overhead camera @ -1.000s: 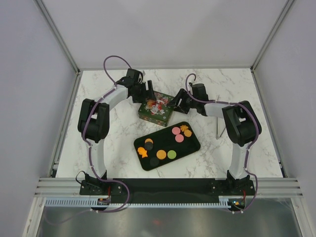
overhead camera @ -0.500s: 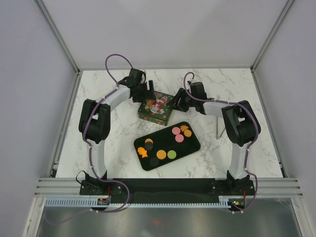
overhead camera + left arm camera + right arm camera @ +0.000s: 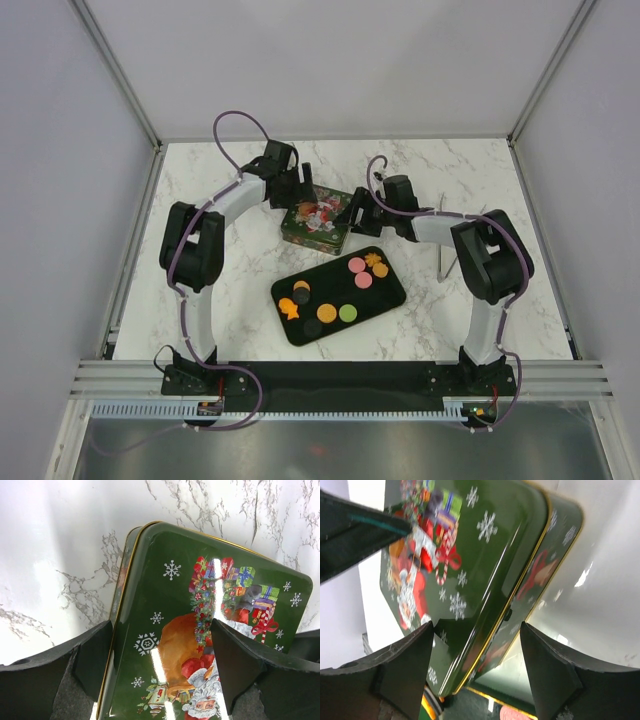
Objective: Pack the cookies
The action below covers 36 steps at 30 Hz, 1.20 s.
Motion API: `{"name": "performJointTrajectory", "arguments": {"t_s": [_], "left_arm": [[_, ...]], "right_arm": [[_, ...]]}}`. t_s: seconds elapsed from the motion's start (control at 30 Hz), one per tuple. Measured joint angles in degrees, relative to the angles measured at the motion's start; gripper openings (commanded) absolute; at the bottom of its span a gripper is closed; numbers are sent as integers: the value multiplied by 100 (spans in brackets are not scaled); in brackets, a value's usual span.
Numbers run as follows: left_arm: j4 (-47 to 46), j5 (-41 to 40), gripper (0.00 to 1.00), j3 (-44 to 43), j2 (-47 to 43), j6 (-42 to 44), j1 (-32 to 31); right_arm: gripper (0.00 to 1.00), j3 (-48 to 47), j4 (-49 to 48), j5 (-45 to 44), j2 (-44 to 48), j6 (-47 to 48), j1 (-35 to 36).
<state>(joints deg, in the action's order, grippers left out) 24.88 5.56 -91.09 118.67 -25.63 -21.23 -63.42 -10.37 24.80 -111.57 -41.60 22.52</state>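
Note:
The cookies lie on a black oblong tray: two pink, orange rounds, orange star shapes, one green and dark ones. Behind the tray stands a closed green Christmas tin, also in the left wrist view and the right wrist view. My left gripper is open, one finger outside the tin's edge and one over the lid. My right gripper is open across the tin's opposite edge. A pink cookie shows below it.
A thin grey bar lies on the marble table right of the tray, near the right arm's elbow. Grey walls and metal frame posts enclose the table on three sides.
Both grippers have closed in on the tin: the left one shifted a little right, the right one moved left and lower. The tin and the tray have not moved.

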Motion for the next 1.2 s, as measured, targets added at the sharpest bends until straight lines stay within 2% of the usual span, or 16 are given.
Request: {"name": "performJointTrajectory", "arguments": {"t_s": [0.23,0.4,0.47,0.77,0.97,1.07,1.17,1.2], "left_arm": [[-4,-15,86,2,-2,-52,-28],[-7,-33,86,4,-2,-101,-28],[-7,-42,86,4,-2,-125,-28],[-186,-68,86,168,-59,-229,-28],[-365,-101,87,330,-133,-273,-24],[-431,-120,88,396,-168,-308,-9],[-483,-142,89,468,-210,-356,33],[-511,-144,89,503,-227,-376,55]], "right_arm": [[74,708,-455,472,321,-129,0],[58,931,-859,704,354,-293,7],[48,968,-973,745,354,-341,13],[34,1001,-962,723,391,-330,15],[15,861,-616,457,479,-55,133],[14,745,-400,271,503,85,223],[21,588,-195,57,496,195,350],[27,535,-133,-15,487,234,396]]}}
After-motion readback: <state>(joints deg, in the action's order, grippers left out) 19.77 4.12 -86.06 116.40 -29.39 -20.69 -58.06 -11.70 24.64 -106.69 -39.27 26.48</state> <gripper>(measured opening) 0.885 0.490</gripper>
